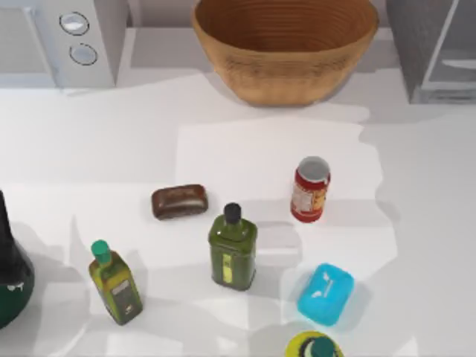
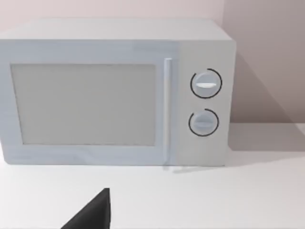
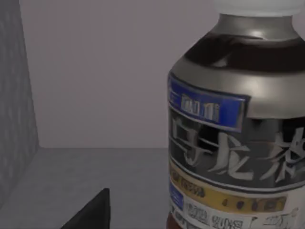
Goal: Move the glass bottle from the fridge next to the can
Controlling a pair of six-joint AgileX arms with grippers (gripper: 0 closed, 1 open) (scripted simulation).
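The fridge [image 1: 435, 52] stands at the table's far right, and the glass bottle [image 3: 238, 124] stands inside it, close ahead in the right wrist view. The right gripper should centre on the bottle's body before closing; whether its fingers are spread I cannot tell. The top view alone shows the can [image 1: 310, 190], right of centre.

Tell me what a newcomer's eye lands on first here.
In the right wrist view, a tall dark-necked glass bottle with a grey-white label looms close inside grey walls. In the top view, a big woven wooden bowl sits at the table's back, with a small red silver-topped can standing right of centre.
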